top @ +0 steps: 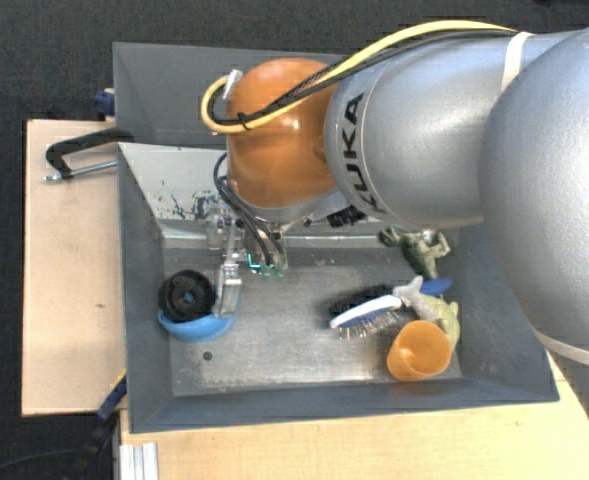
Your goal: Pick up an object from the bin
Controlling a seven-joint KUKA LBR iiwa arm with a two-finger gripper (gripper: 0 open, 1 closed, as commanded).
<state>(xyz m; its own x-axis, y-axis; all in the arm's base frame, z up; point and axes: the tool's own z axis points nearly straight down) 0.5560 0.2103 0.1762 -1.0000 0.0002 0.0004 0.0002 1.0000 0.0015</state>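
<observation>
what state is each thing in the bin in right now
gripper: lowered into the bin's left part, just beside the blue dish
blue dish: lying on the bin floor, not gripped
black round piece: resting against the blue dish
brush: lying flat, untouched
orange cup: in the near right corner, mouth facing the camera

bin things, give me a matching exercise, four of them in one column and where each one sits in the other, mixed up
Things:
1. orange cup
2. brush
3. black round piece
4. gripper

Places:
a. on the blue dish, left side of the bin
b. just left of the orange cup
c. the bin's lower right corner in the view
d. just up and right of the blue dish

Pairs: 1-c, 2-b, 3-a, 4-d
</observation>
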